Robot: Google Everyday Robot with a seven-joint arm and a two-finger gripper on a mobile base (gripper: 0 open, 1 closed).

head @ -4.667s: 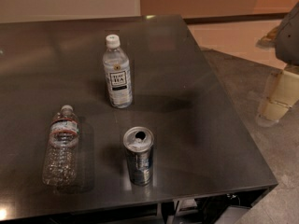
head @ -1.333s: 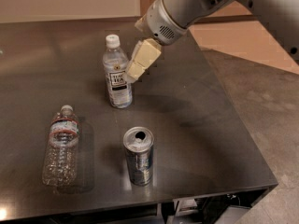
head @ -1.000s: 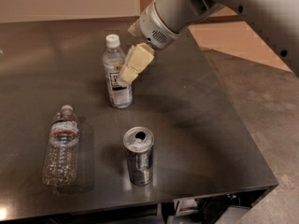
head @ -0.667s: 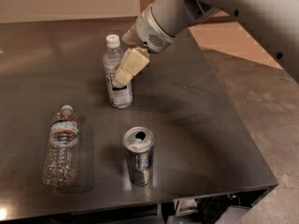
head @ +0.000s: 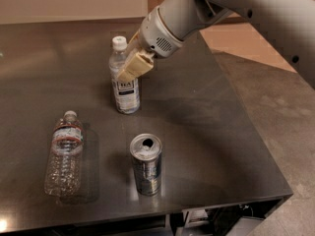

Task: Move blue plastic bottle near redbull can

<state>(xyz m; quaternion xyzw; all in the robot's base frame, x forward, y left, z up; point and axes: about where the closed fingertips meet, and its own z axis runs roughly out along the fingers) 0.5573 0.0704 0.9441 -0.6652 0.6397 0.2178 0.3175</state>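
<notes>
The blue plastic bottle [head: 123, 82] stands upright at the middle back of the dark table, with a white cap and a white label bearing a dark square. The redbull can [head: 146, 164] stands upright near the front edge, in front of and slightly right of the bottle, a clear gap between them. My gripper [head: 130, 69] has come in from the upper right; its tan fingers [head: 137, 65] lie over the bottle's upper body, just below the cap.
A crinkled clear bottle [head: 64, 155] with a red-and-green label lies on its side at the front left. The dark table [head: 206, 127] ends at a right edge and a front edge, with grey floor [head: 280, 112] beyond.
My arm came in from the right and has moved left and down onto the blue plastic bottle's upper part. The bottle, the can and the crinkled bottle have not moved.
</notes>
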